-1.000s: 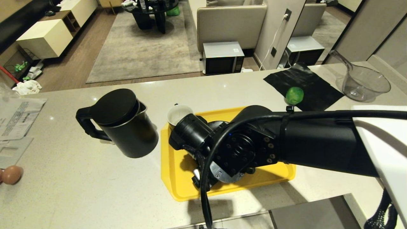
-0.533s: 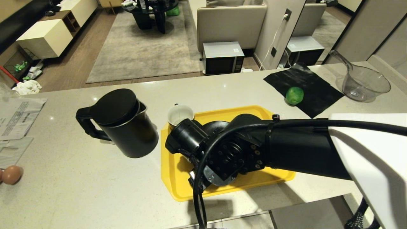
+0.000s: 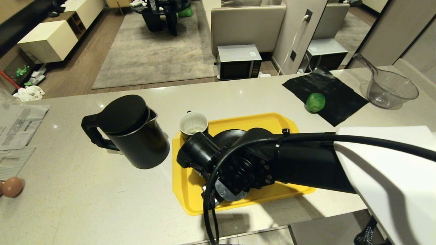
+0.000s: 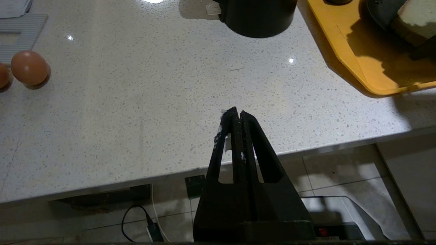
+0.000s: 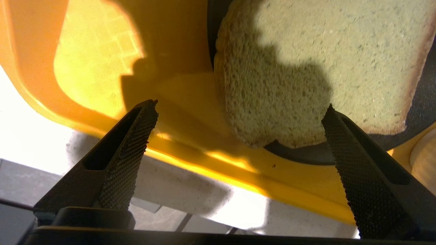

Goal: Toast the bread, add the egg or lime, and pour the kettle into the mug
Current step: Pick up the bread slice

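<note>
Head view is showing my right arm [image 3: 272, 163] reaching across the yellow tray [image 3: 184, 190], which is sitting close to the near edge of the countertop [image 3: 85, 204]. My right gripper [image 5: 238, 112] is hanging over the tray's near rim with its jaws spread as wide as they go, gripping nothing. One fingertip [image 5: 332, 117] is lying over the crust of the bread [image 5: 306, 68], though I cannot tell whether it is touching. That slice is lying on a dark round plate [image 5: 306, 153] inside the tray.

The mug [image 3: 193, 124] is standing at the tray's far left corner, and the kettle [image 3: 133, 132] is standing just beside the tray's left side. The lime [image 3: 315, 102] is resting on a black mat [image 3: 340, 98] toward the far right corner, well apart from the tray. Open counter is stretching left of the kettle toward a brown egg [image 3: 13, 186] at the left edge.

My left gripper [image 4: 237, 114] is hovering over the near edge, fingers pressed together.
</note>
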{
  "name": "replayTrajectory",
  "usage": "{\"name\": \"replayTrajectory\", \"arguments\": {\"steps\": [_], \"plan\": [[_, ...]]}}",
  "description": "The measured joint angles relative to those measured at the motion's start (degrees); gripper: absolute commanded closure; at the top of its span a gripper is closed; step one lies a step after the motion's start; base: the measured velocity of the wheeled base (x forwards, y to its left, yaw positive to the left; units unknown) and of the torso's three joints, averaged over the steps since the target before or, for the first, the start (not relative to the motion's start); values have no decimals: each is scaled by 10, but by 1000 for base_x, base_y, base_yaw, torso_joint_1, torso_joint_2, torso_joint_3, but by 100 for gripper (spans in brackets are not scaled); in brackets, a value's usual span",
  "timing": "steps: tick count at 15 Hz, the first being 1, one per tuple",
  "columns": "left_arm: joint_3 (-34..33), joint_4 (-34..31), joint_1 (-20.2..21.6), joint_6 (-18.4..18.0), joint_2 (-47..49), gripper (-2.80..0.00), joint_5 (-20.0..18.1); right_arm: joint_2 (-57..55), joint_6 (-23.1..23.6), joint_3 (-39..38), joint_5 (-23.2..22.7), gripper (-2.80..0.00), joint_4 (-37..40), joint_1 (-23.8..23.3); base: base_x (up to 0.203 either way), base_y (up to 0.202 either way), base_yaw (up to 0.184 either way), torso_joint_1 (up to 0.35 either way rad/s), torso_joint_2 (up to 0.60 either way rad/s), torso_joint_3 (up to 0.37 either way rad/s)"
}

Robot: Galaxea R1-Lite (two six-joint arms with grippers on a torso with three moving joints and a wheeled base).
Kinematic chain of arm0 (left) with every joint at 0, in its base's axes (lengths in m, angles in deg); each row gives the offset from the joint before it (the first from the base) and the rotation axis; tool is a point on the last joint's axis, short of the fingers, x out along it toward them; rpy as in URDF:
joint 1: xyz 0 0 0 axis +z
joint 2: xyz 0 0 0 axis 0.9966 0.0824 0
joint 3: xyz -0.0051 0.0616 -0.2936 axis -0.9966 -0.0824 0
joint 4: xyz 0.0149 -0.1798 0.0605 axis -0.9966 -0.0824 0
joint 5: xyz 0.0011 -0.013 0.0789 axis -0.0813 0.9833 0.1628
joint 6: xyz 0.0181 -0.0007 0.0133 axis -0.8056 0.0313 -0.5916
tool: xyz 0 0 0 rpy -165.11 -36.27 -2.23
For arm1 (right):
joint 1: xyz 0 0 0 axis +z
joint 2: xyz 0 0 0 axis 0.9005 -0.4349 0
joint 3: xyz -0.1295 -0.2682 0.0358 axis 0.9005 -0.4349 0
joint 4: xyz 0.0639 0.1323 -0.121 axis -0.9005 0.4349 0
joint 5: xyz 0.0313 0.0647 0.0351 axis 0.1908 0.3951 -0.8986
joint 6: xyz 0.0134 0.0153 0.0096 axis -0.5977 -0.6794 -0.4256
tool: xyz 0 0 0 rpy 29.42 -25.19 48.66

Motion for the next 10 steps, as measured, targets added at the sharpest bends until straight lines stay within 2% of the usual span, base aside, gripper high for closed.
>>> {"name": "replayTrajectory", "arguments": {"steps": [10], "plan": [[0,0,0,0,0,0,0,-14,19,1,1,-280,-15,-20,0,0,0,0,0,0]]}}
